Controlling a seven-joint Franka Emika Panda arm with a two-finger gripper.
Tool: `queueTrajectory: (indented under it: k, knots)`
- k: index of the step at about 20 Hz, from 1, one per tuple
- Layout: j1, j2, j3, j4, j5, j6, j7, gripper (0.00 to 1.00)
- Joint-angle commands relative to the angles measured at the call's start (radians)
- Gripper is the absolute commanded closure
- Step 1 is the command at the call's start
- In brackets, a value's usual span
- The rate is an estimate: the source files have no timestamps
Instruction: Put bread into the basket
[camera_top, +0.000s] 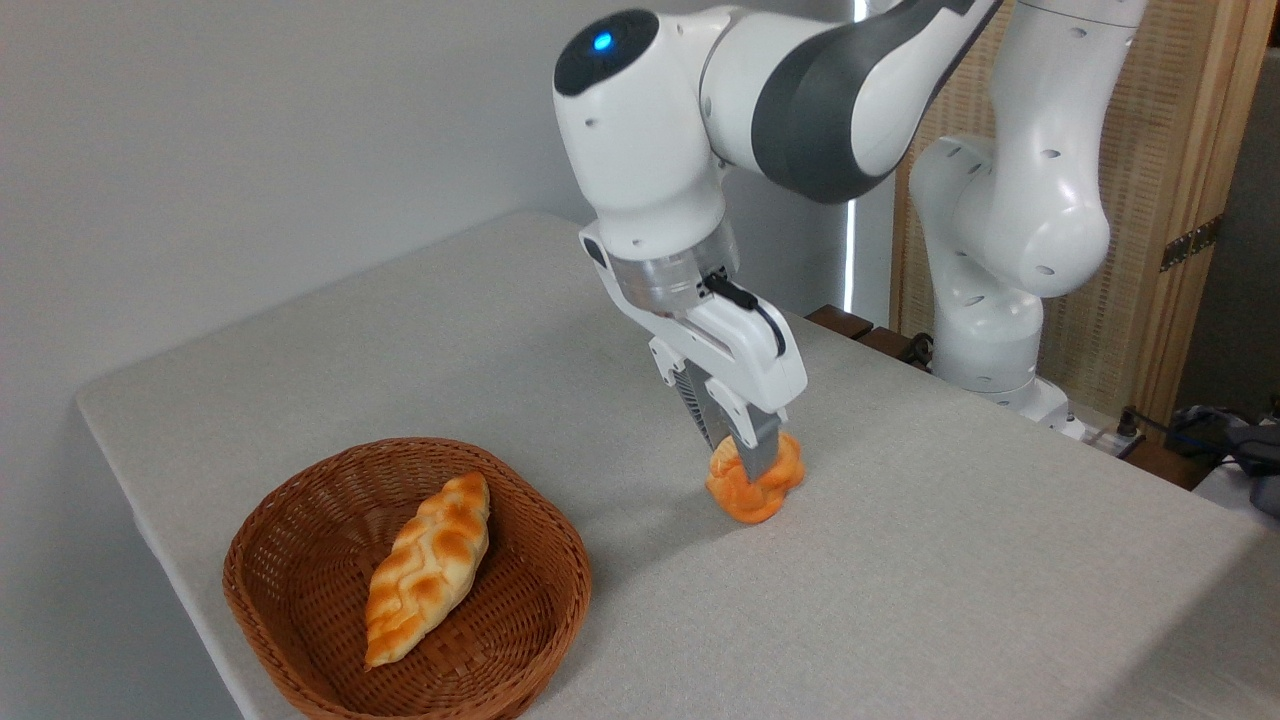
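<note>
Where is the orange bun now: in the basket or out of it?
Out: orange bun sits on the table, beside the basket.

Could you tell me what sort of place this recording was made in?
Probably a robotics lab or test room: a robot arm mounted by a plain cloth-covered table, toy-like bread in a basket, cables beside a wooden screen.

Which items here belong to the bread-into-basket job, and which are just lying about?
Job:
- orange bun, between the gripper fingers
- wicker basket

Lying about:
- braided loaf, already in the basket
- cables past the table's far edge
</note>
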Motion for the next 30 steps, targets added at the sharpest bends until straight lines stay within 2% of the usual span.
queueTrajectory:
  k: [1,5,10,13,18,19,20,21,22,23,30]
  knots:
    - [-0.003,-0.012,0.002,0.03,0.008,-0.035,0.026,1.0]
    - [-0.003,-0.012,0.002,0.032,0.002,-0.034,0.026,1.0]
    - [-0.003,-0.012,0.005,0.144,-0.096,-0.006,0.036,1.0]
    - [-0.005,-0.011,-0.003,0.164,-0.104,0.098,0.037,1.0]
    - [-0.005,0.03,-0.026,0.164,-0.106,0.371,0.036,0.99]
    - [-0.005,0.047,-0.026,0.162,-0.106,0.423,0.036,0.95]
    - [-0.005,0.066,-0.026,0.162,-0.106,0.472,0.036,0.83]
    - [-0.005,0.084,-0.027,0.162,-0.107,0.509,0.034,0.59]
    - [-0.005,0.101,-0.028,0.162,-0.107,0.532,0.034,0.25]
    - [-0.005,0.113,-0.028,0.162,-0.107,0.54,0.031,0.0]
    - [-0.015,0.146,-0.031,0.162,-0.115,0.541,0.025,0.0]
